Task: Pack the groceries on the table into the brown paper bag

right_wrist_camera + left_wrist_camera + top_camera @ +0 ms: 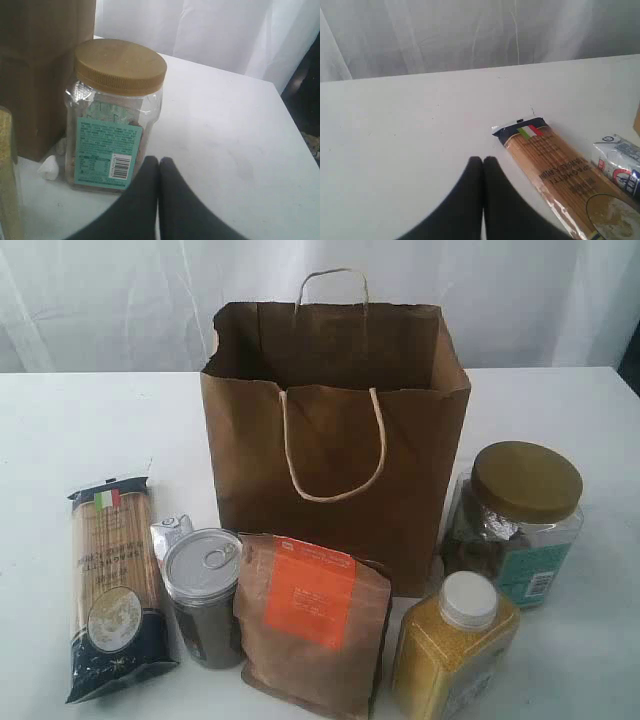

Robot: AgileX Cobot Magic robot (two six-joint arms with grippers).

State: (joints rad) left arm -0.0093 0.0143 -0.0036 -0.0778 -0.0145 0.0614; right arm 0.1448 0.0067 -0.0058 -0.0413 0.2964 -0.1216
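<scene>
The brown paper bag [335, 430] stands open at the middle of the table [80, 430]. In front of it lie the blue spaghetti packet [115, 585], the silver-lidded canister [203, 595], the brown pouch with orange label [312, 625] and the yellow white-capped jar [455, 645]. The gold-lidded clear jar [515, 520] stands to the bag's right. The small blue-white carton [170, 533] peeks out behind the canister. My left gripper [483, 160] is shut and empty, near the spaghetti packet [555, 165] and carton [619, 162]. My right gripper [159, 160] is shut, empty, beside the gold-lidded jar [112, 112]. Neither gripper shows in the exterior view.
A white curtain [120, 290] hangs behind the table. In the right wrist view the bag's wall [35, 75] stands just past the jar, a small white scrap [50, 167] lies at its foot, and the table edge [295, 120] drops off to a dark floor.
</scene>
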